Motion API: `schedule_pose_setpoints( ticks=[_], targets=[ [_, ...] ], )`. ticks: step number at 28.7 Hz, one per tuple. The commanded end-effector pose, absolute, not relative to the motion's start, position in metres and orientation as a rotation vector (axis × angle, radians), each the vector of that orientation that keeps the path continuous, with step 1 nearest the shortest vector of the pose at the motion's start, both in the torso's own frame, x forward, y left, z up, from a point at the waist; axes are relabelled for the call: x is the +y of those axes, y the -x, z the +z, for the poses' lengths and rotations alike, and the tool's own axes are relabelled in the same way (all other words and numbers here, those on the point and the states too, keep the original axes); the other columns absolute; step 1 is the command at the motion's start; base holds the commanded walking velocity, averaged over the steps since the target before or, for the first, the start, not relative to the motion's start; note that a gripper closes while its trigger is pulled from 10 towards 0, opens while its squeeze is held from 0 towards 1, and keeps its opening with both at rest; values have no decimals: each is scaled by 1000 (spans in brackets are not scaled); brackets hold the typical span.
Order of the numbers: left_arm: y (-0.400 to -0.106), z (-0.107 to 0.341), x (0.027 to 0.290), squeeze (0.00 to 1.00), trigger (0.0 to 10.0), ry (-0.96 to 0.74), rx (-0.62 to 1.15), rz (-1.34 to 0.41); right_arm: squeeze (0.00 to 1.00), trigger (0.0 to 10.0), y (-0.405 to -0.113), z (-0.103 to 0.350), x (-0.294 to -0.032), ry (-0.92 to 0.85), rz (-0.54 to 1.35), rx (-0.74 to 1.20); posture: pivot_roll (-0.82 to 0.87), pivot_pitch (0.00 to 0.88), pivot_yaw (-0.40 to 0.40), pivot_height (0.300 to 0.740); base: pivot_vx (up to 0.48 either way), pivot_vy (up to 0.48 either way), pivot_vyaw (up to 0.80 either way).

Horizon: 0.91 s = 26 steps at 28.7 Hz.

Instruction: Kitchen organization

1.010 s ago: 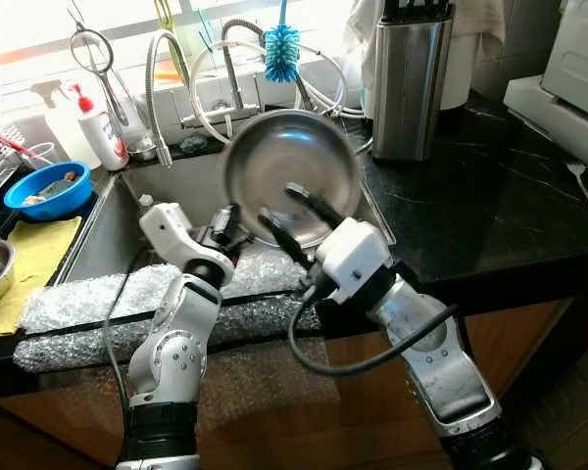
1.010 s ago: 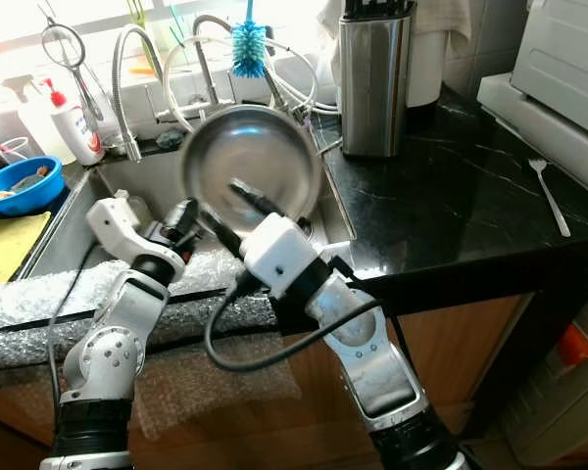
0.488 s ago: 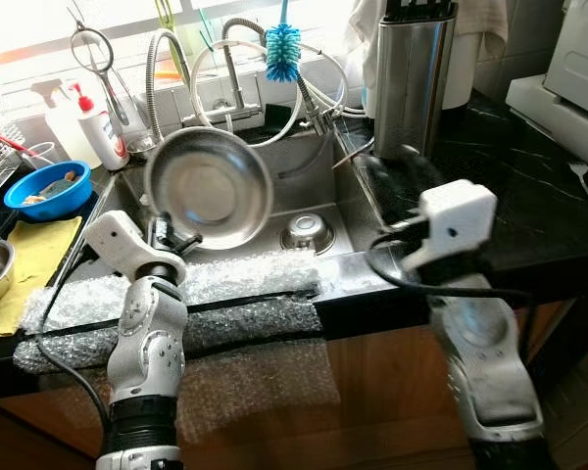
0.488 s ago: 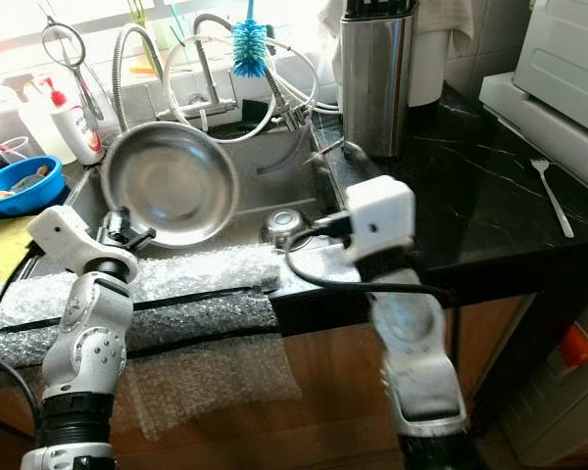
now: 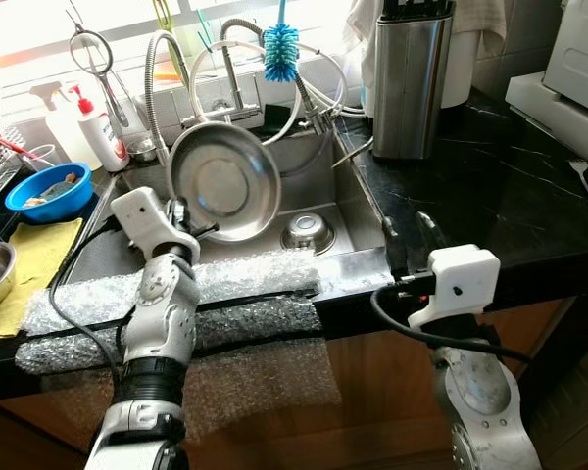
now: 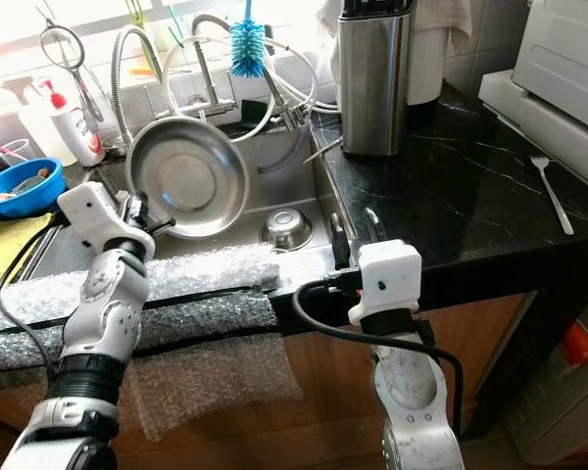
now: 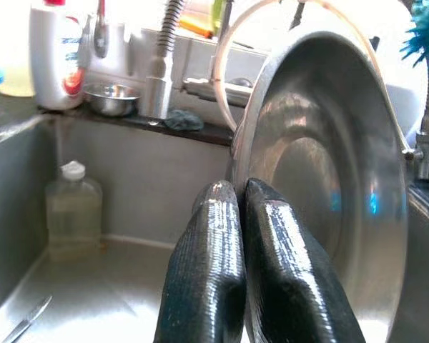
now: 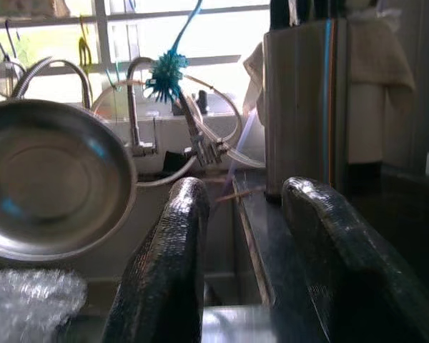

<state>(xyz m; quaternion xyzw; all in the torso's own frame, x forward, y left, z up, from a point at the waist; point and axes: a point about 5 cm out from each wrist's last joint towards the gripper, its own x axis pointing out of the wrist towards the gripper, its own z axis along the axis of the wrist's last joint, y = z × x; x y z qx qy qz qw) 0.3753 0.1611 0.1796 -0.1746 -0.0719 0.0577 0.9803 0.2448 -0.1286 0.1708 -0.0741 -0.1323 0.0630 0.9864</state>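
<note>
Left eye view: steel plate (image 5: 223,189) now held over sink (image 5: 345,211) by closed left end effector (image 5: 179,217) alone; right end effector (image 5: 409,238), withdrawn, open, empty. Handover judged complete.

Your left hand (image 7: 239,214) has both black fingers (image 7: 207,271) pinched on the rim of the steel bowl (image 7: 329,164), held on edge over the sink (image 7: 93,286). You see a clear bottle (image 7: 71,211) against the sink wall, and a white bottle (image 7: 53,53) and small steel cup (image 7: 111,98) on the ledge.
</note>
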Motion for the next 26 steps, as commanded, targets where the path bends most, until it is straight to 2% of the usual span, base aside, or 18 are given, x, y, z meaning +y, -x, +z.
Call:
schedule_pose_setpoints(
  ticks=[1, 9, 19, 20, 22, 23, 26],
  targets=[
    [-382, 194, 165, 0, 10000, 303, -195, 114, 0, 10000, -243, 176, -122, 137, 136, -288, -155, 0, 216, 740, 0, 0, 0],
    [-411, 205, 143, 0, 10000, 133, -65, 11, 0, 10000, -241, 177, -114, 152, 148, -295, -178, 0, 244, 740, 0, 0, 0],
    [-413, 190, 126, 0, 10000, 47, 47, 1, 0, 10000, -242, 178, -111, 146, 138, -305, -203, 0, 268, 740, 0, 0, 0],
    [-413, 188, 122, 59, 10000, 36, 61, -10, 0, 10000, -242, 178, -110, 146, 136, -305, -206, 0, 270, 740, 0, 0, 0],
    [-413, 186, 121, 59, 10000, 27, 71, -13, 0, 10000, -242, 178, -110, 146, 136, -306, -206, 0, 270, 740, 0, 0, 0],
    [-412, 184, 119, 1000, 10000, 25, 81, -20, 0, 10000, -242, 179, -110, 145, 136, -307, -211, 0, 272, 740, 0, 0, 0],
    [-411, 178, 115, 1000, 10000, 17, 108, -31, 0, 10000, -242, 179, -109, 146, 134, -309, -217, 0, 276, 740, 0, 0, 0]
  ],
)
